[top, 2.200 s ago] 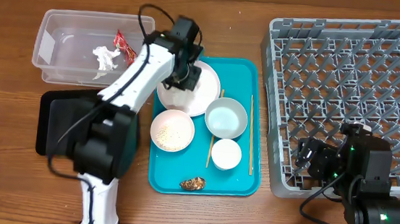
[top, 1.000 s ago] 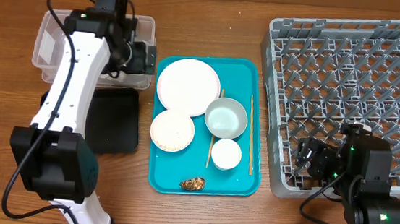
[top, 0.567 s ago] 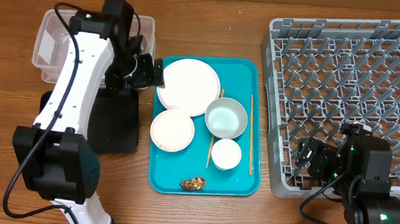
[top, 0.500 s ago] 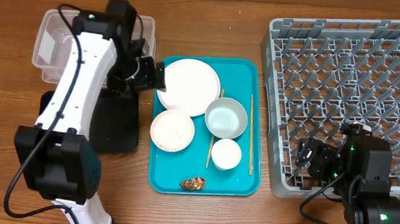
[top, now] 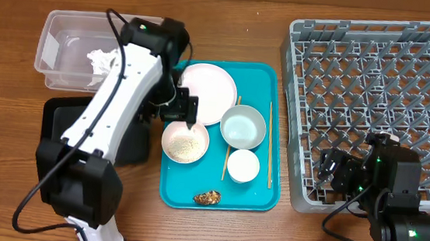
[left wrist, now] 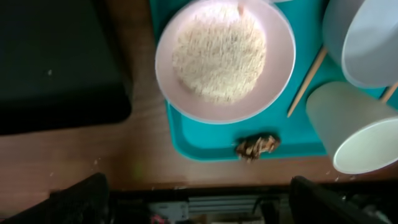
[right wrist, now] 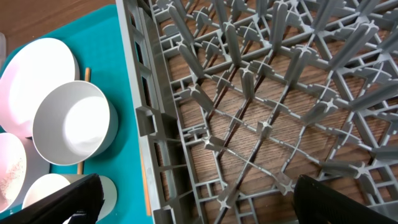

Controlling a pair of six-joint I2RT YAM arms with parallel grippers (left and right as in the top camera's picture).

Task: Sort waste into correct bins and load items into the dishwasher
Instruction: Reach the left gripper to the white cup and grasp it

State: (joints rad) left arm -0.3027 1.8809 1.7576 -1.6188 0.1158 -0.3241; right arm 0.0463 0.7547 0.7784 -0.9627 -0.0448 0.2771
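L jaws spread, empty; rice bowl (left wrist: pixel 278 74) centred just ahead (prob lining up rim grab to dump rice (left wrist: pixel 217 50)). R jaws spread, idle over rack (right wrist: pixel 147 118) edge.

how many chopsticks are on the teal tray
2. One chopstick lies near the teal tray's right edge; the other chopstick runs left of the white cup, partly hidden by the empty bowl.

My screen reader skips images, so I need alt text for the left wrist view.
A pale bowl of white rice sits on the teal tray, ahead of the open left gripper, with a brown food scrap, a white cup and a chopstick close by. A black tray lies beside it.
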